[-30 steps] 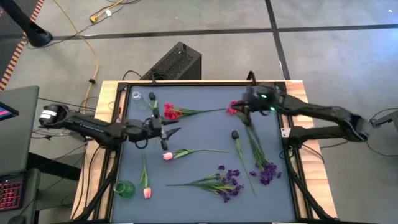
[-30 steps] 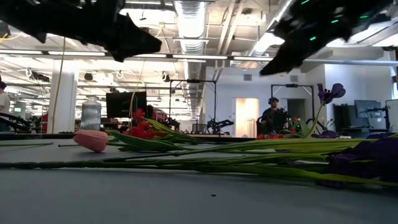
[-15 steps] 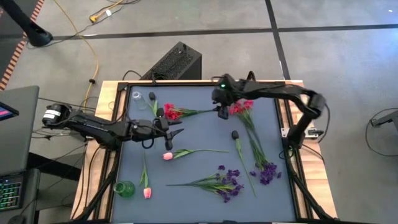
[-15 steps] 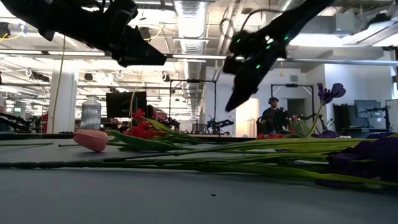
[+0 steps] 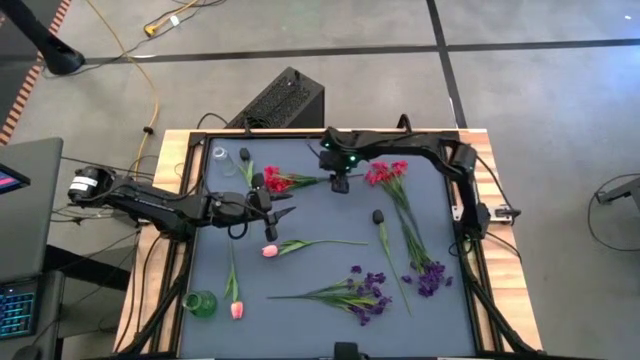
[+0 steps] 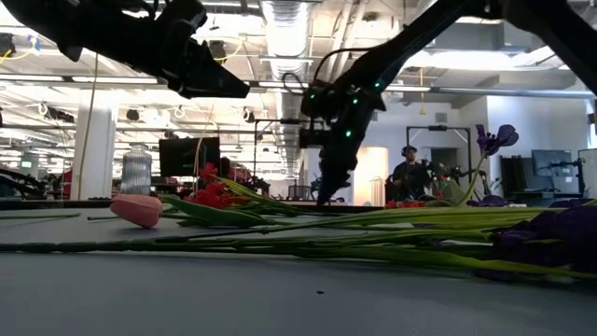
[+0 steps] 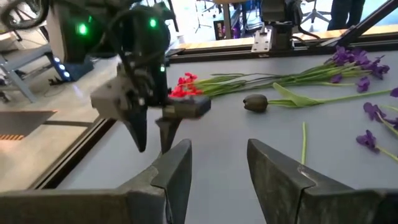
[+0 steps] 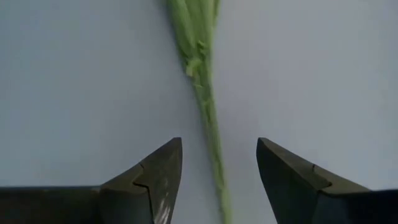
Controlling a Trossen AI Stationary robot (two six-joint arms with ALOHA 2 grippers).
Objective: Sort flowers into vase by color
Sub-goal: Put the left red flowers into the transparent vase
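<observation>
A red flower (image 5: 274, 181) lies on the grey mat (image 5: 320, 215), its thin green stem (image 8: 208, 106) running toward the table's right. My right gripper (image 5: 339, 186) points down over that stem, open, one finger on each side of it (image 8: 217, 146); I see no touch. My left gripper (image 5: 283, 212) hovers open and empty at mid-left (image 7: 217, 149). A second red spray (image 5: 388, 172), two pink tulips (image 5: 270, 250) (image 5: 237, 310), a dark bud (image 5: 378, 216) and purple bunches (image 5: 368, 296) (image 5: 430, 280) lie flat on the mat.
A green vase (image 5: 200, 303) stands at the near left corner and a clear glass vase (image 5: 220, 155) at the far left. A black box (image 5: 280, 100) sits on the floor beyond the far edge. Bare mat shows between the red flower and the pink tulip.
My right gripper has swept from above the red spray at the far right toward the table's left, has come down close to the mat and has tipped to point down over the other red flower's stem. The flowers have stayed where they were.
</observation>
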